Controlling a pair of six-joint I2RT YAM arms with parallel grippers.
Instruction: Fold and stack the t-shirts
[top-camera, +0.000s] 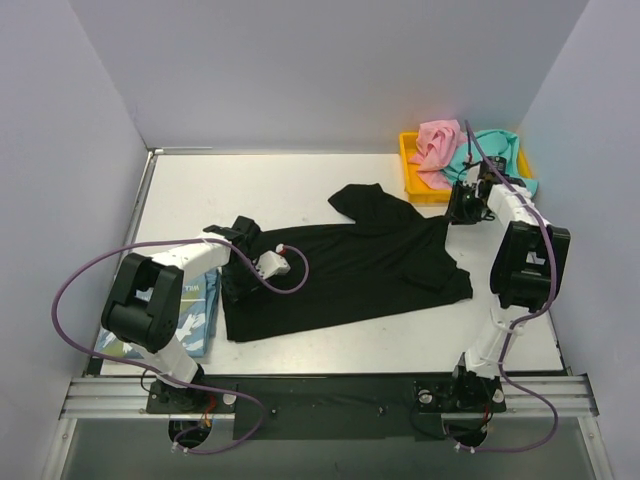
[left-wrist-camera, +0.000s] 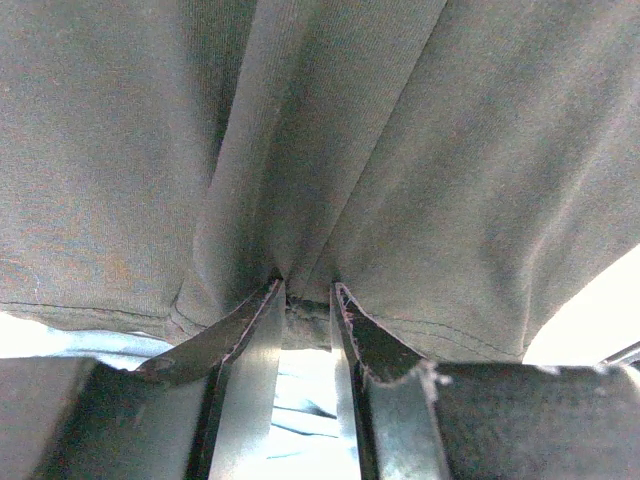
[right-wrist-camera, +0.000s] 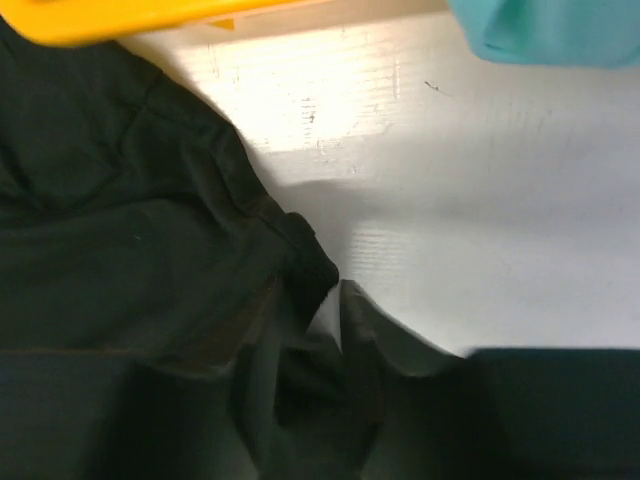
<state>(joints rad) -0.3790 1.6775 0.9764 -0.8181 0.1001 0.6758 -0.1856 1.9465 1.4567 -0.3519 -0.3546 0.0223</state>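
Left jaws are part open at the unfolded black cloth t-shirt's hem, right jaws' hold unclear; crumpled pink t-shirt (top-camera: 437, 140) and teal t-shirt (top-camera: 500, 148) are waiting.

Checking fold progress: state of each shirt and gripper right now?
Black shirt: spread out, unfolded, wrinkled.
Blue shirt: folded, lying far left.
Pink shirt: crumpled in tray.
Teal shirt: crumpled, spilling over tray's edge.
Left gripper: part open at black shirt's hem.
Right gripper: at black shirt's right edge, grip unclear.
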